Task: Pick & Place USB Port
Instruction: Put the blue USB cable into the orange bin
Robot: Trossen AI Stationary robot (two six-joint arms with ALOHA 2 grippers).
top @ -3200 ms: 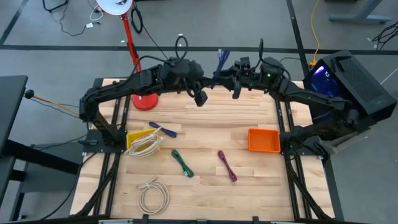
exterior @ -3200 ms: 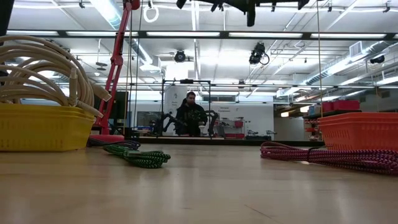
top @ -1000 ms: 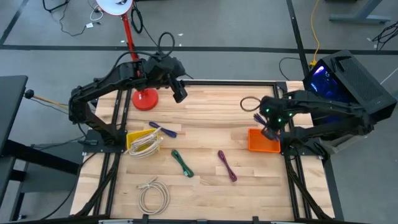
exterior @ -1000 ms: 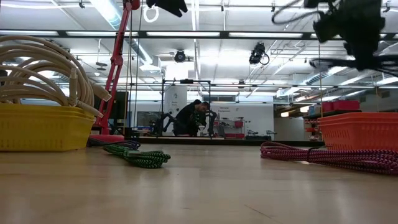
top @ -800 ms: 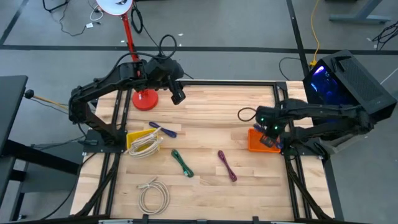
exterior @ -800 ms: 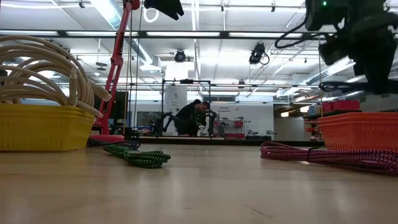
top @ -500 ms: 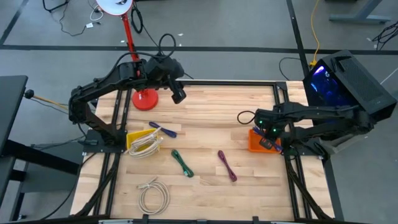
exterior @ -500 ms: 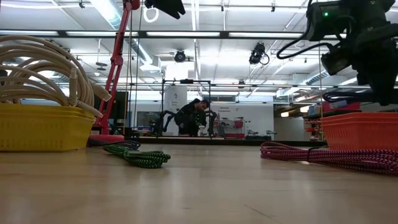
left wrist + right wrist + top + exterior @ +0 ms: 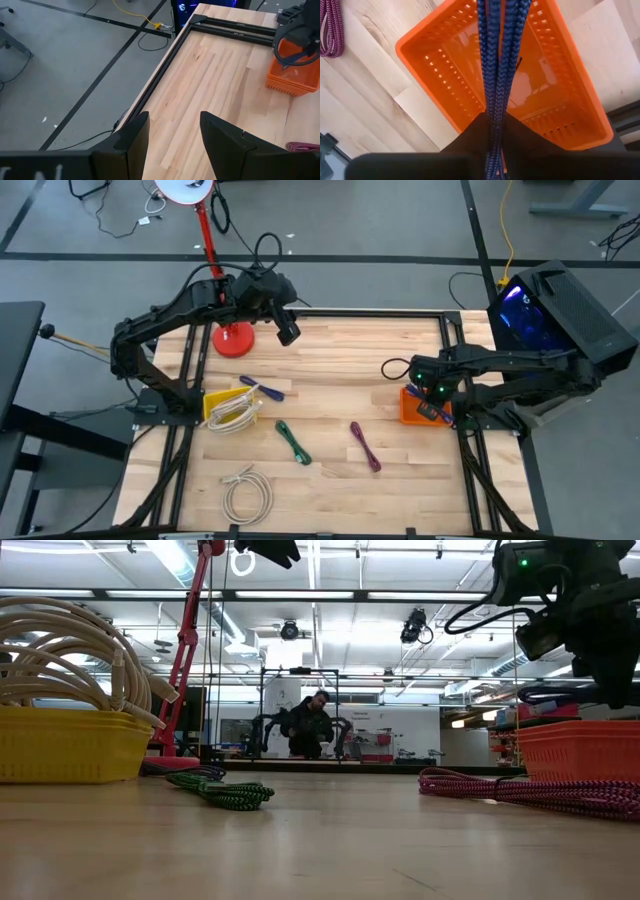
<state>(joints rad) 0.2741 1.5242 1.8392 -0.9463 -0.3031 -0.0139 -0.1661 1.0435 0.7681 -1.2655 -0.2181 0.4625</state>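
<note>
While the right gripper [image 9: 432, 406] hangs over the orange basket [image 9: 408, 412] at the table's right edge, its fingers are pinched tight on a blue braided cable [image 9: 495, 60]; the wrist cam shows the strands running from betw. the fingers straight over the basket's open inside. Basket [image 9: 445, 75] looks bare underneath, cable above it, can't tell if it touches the bottom. From table height the right gripper [image 9: 610, 650] sits just above the basket's rim [image 9: 575, 745].

Left gripper [image 9: 288, 332] is up high over the back-left part of the wooden table [image 9: 340, 370], near the red lamp base [image 9: 233, 339]. Its fingers [image 9: 132, 140] are spread w/ bare tabletop showing betw. them, nothing held.

Other stuff on the table: purple cable [image 9: 365, 446] lying left of the orange basket, green cable [image 9: 292, 442] near mid-table, white cable coil [image 9: 247, 491] toward the front, yellow basket [image 9: 212, 402] at left w/ cream cables [image 9: 235, 412] heaped in it, and a 2nd blue cable [image 9: 262, 387] just beside it.

A person [image 9: 312, 725] is visible far back in the room.
</note>
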